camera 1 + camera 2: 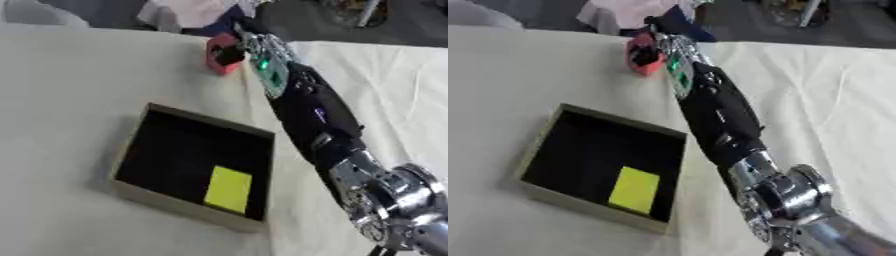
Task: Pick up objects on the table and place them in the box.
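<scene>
My right robot hand (pixel 234 47): fingers curled round a red object (pixel 219 56), far across the bench (pixel 61 90).
Box (pixel 131 192): near left, holding a yellow piece (pixel 228 189).

Lab-like test space, white cloth-covered table (pixel 70 75), dark floor, metal stand legs (pixel 367 12) behind

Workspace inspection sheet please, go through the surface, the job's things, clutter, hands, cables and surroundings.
Surface: table under a cream cloth.
Job's things: open box with a dark inside, a yellow card lying in it; red object at the far edge.
Clutter: nothing seen.
Hands: right hand reached out, fingers on the red object; left hand not in view.
Cables: nothing seen.
Surroundings: dark floor beyond the table, pale fabric at the far edge.
</scene>
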`<action>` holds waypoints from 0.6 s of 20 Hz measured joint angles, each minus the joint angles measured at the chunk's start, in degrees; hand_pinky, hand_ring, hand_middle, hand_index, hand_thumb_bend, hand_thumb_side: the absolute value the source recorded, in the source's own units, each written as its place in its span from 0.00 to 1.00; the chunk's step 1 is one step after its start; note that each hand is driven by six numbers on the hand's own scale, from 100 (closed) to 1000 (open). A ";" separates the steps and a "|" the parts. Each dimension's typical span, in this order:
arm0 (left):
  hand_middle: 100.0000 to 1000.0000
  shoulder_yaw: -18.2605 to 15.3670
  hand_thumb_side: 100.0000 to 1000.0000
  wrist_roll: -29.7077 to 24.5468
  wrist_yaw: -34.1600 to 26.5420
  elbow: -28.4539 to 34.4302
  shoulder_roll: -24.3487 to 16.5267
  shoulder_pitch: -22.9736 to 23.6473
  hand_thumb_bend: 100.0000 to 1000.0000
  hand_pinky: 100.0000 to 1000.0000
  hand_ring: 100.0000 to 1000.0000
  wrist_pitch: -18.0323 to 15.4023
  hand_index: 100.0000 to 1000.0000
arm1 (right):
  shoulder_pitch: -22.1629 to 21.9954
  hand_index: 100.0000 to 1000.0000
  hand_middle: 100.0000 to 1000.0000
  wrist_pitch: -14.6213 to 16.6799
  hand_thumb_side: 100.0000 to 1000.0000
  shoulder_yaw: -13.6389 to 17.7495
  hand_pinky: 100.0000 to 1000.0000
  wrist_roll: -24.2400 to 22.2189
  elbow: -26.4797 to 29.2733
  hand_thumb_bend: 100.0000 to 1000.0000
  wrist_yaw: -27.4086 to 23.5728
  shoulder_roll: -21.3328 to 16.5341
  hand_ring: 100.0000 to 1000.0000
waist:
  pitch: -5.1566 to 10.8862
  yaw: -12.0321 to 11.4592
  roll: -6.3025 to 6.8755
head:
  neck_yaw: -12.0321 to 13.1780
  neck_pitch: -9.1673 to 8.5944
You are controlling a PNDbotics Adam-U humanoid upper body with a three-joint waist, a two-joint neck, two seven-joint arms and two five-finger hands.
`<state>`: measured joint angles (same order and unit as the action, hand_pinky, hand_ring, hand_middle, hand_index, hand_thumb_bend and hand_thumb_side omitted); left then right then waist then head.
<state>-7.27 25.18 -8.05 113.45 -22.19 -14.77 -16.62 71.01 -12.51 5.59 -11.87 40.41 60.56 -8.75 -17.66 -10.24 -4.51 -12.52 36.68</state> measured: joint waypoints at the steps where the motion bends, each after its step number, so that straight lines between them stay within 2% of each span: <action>1: 0.66 0.00 0.59 0.00 0.00 0.00 0.00 0.00 0.19 0.63 0.73 0.00 0.73 | 0.00 1.00 0.87 0.09 0.14 -0.12 0.64 0.12 0.02 0.00 -0.19 0.00 0.76 | 0.00 0.01 0.00 | 0.00 0.00; 4: 0.66 0.00 0.59 -0.01 0.00 0.00 0.00 0.00 0.19 0.63 0.73 0.01 0.73 | 0.00 1.00 0.87 0.19 0.14 -0.38 0.63 0.37 0.18 0.00 -0.66 0.00 0.75 | 0.01 0.02 0.00 | -0.01 0.00; 7: 0.67 0.00 0.58 -0.01 0.00 0.00 0.00 0.03 0.19 0.63 0.73 0.01 0.73 | 0.03 1.00 0.86 0.21 0.09 -0.60 0.60 0.40 0.36 0.00 -1.23 0.00 0.73 | 0.03 0.07 0.00 | -0.01 0.00; 12: 0.67 -0.01 0.58 -0.01 0.00 0.00 0.00 0.04 0.19 0.63 0.73 0.01 0.73 | 0.06 1.00 0.86 0.24 0.08 -0.72 0.59 0.37 0.73 0.00 -2.17 0.00 0.73 | 0.07 0.11 0.00 | -0.01 0.00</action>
<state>-7.28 25.17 -8.05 113.45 -22.19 -14.73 -16.61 71.07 -12.27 4.87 -11.50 41.14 58.39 -8.75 -17.59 -10.13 -4.51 -12.53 36.68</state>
